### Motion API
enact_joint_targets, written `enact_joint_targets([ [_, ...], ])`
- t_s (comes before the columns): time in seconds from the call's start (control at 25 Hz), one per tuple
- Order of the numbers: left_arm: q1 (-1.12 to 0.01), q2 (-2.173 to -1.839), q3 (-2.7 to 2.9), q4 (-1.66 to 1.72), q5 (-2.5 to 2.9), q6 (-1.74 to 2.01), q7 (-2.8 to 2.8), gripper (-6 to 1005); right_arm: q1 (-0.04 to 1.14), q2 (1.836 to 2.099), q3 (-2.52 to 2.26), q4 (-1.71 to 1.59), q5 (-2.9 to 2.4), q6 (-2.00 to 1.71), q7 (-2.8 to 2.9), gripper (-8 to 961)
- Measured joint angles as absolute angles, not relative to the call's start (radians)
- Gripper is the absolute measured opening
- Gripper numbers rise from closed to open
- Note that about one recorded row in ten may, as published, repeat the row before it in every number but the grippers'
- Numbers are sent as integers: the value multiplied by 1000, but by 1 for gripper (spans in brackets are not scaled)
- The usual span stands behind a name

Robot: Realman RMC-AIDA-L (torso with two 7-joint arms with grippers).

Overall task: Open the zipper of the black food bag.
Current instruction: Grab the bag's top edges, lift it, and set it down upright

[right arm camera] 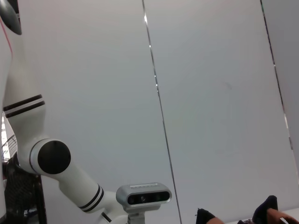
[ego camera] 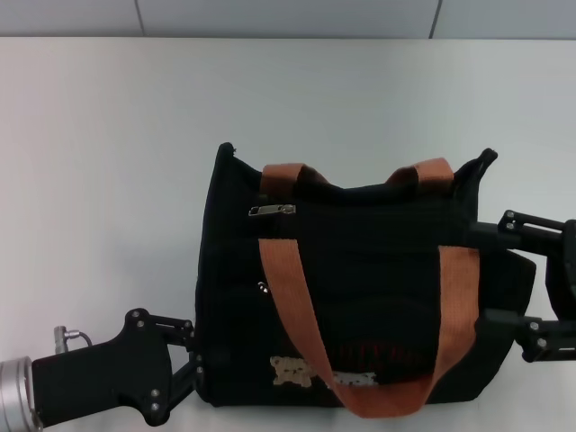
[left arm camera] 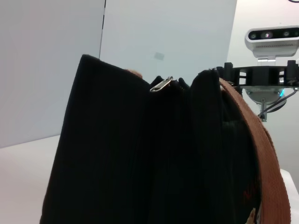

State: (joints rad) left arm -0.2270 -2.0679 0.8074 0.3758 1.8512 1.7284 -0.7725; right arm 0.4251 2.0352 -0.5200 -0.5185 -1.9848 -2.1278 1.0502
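The black food bag (ego camera: 378, 288) lies on the white table with its bear patches towards me and an orange-brown handle (ego camera: 297, 306) draped over its front. The zipper's silver pull tab (ego camera: 272, 210) rests at the left end of the top seam, and it also catches the light in the left wrist view (left arm camera: 161, 84). My left gripper (ego camera: 191, 353) is nearly closed at the bag's lower left corner, fingertips against the fabric. My right gripper (ego camera: 490, 274) is open and straddles the bag's right end. Only the bag's top tips (right arm camera: 268, 207) reach the right wrist view.
The white table (ego camera: 99, 180) stretches left of and behind the bag. A grey panelled wall (right arm camera: 210, 93) stands beyond. The left wrist view shows the right arm's camera (left arm camera: 273, 39) past the bag.
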Motion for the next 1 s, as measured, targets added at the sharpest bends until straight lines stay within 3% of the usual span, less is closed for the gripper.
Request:
enact_joint_targets([
  [0.56, -251, -2067, 790, 387, 1847, 1733, -701, 81, 414, 2036, -492, -518, -1985, -2128, 1047, 789],
  [1.0, -287, -2027, 702, 681, 1848, 1746, -683, 77, 400, 2037, -468, -516, -1978, -2128, 1046, 789],
])
